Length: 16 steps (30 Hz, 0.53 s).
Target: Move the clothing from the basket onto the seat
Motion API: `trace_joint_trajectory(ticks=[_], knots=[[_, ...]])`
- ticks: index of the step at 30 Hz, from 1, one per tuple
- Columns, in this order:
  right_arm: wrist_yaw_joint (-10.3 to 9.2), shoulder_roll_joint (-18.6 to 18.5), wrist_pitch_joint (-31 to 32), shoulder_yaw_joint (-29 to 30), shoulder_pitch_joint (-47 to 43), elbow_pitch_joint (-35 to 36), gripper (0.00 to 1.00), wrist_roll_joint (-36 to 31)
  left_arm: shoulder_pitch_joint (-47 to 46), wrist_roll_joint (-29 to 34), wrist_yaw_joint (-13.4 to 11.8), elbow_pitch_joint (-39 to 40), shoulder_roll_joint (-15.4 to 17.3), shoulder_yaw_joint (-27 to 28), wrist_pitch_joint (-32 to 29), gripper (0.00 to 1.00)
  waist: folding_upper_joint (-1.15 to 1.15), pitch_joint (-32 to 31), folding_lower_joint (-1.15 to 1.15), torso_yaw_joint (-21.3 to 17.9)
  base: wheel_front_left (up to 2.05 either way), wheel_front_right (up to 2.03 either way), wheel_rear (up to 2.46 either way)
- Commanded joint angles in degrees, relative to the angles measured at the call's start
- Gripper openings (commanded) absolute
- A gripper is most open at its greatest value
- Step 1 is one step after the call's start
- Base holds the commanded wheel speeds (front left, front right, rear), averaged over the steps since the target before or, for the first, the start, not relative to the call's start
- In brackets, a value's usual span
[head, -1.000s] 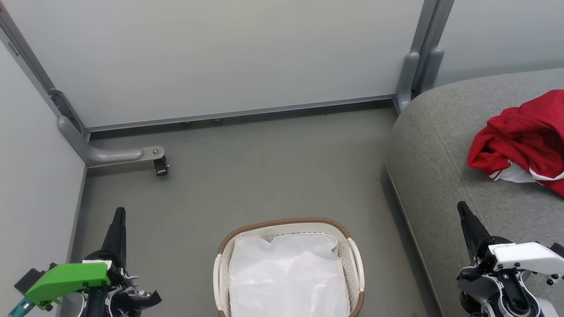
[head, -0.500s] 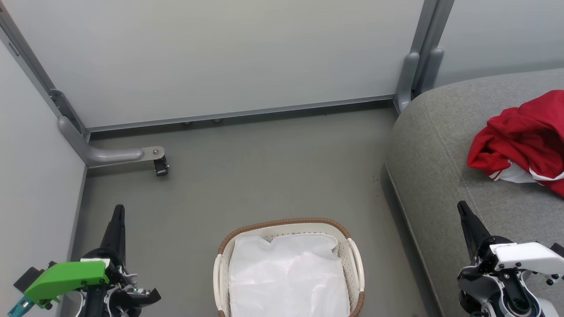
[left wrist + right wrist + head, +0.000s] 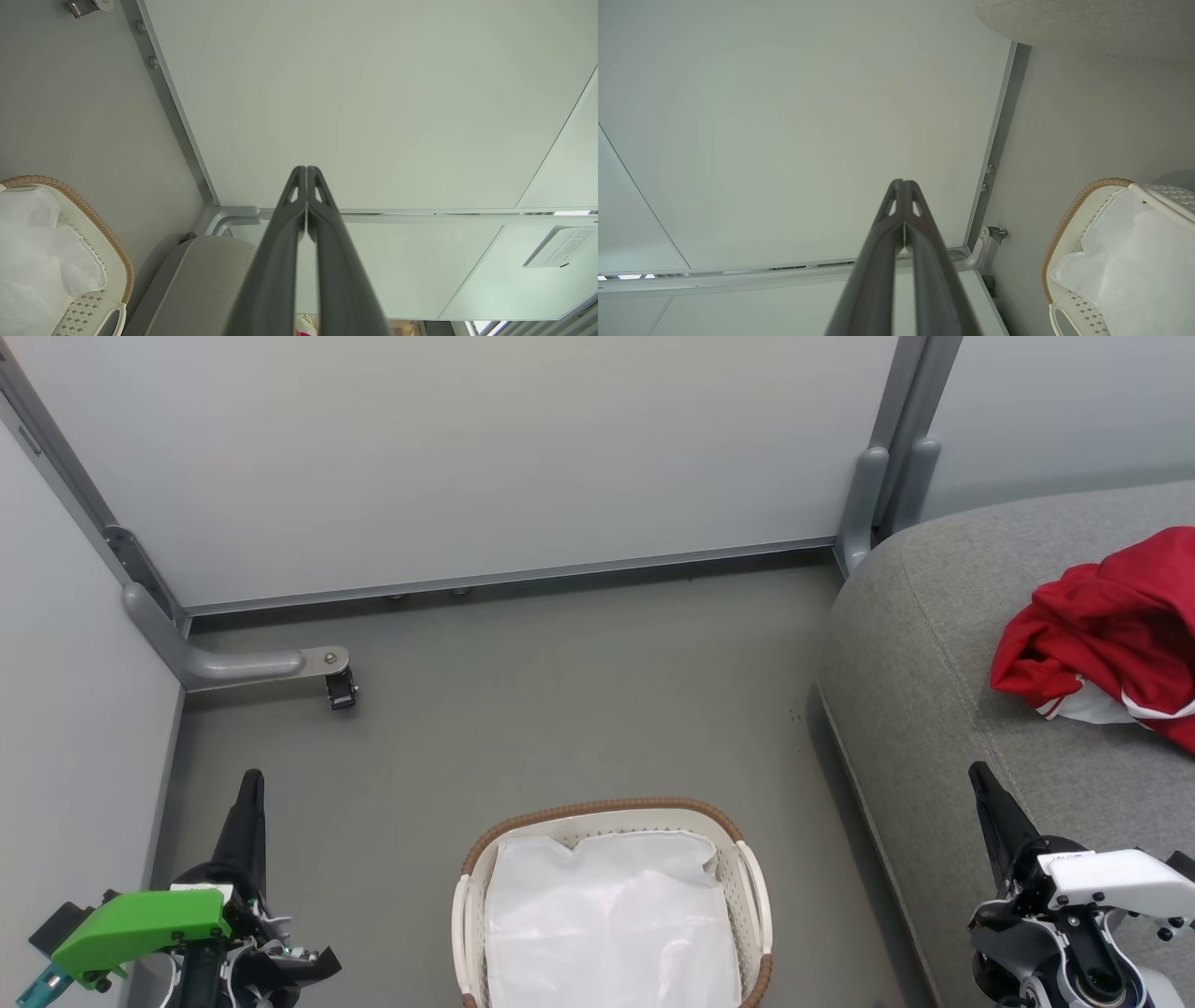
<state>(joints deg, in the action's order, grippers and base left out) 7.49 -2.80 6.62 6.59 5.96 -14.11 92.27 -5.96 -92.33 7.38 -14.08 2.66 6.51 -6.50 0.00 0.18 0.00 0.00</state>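
Observation:
The red clothing (image 3: pixel 1111 625) with white panels lies crumpled on the grey seat (image 3: pixel 943 681) at the right of the head view. On the floor at bottom centre stands the white perforated basket (image 3: pixel 754 887) with its brown woven rim, and a white liner covers its inside. My left gripper (image 3: pixel 251 777) is shut and holds nothing, left of the basket above the floor. My right gripper (image 3: pixel 977 771) is shut and holds nothing, over the seat's front edge. Both wrist views show the fingers pressed together: left gripper (image 3: pixel 306 169), right gripper (image 3: pixel 903 182). The basket (image 3: pixel 112 242) and the seat (image 3: pixel 205 275) also appear in the left wrist view.
Pale partition panels (image 3: pixel 467 457) wall in the floor at the back and left. A grey bracket foot with a caster (image 3: pixel 338 689) juts out at the left. A grey post (image 3: pixel 882 495) stands by the seat's back corner. Grey floor (image 3: pixel 560 709) lies between the basket and the panels.
The left gripper has barely moved in the head view. The right gripper, the basket and the clothing have not moved.

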Motion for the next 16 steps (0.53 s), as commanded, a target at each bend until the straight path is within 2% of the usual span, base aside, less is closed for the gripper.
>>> trace_joint_trajectory(ticks=[1,16], knots=[[0.0,-0.14,0.13,0.13,0.46,0.21,0.0,0.18,-0.59,-0.19,0.31,0.09,0.4,0.13,-0.26,0.0,0.0,0.0,0.0,0.0,0.0,0.0,0.0],[0.0,-0.14,0.13,0.14,0.46,0.21,0.0,0.17,-0.59,-0.19,0.3,0.09,0.4,0.13,-0.26,0.0,0.0,0.0,0.0,0.0,0.0,0.0,0.0]])
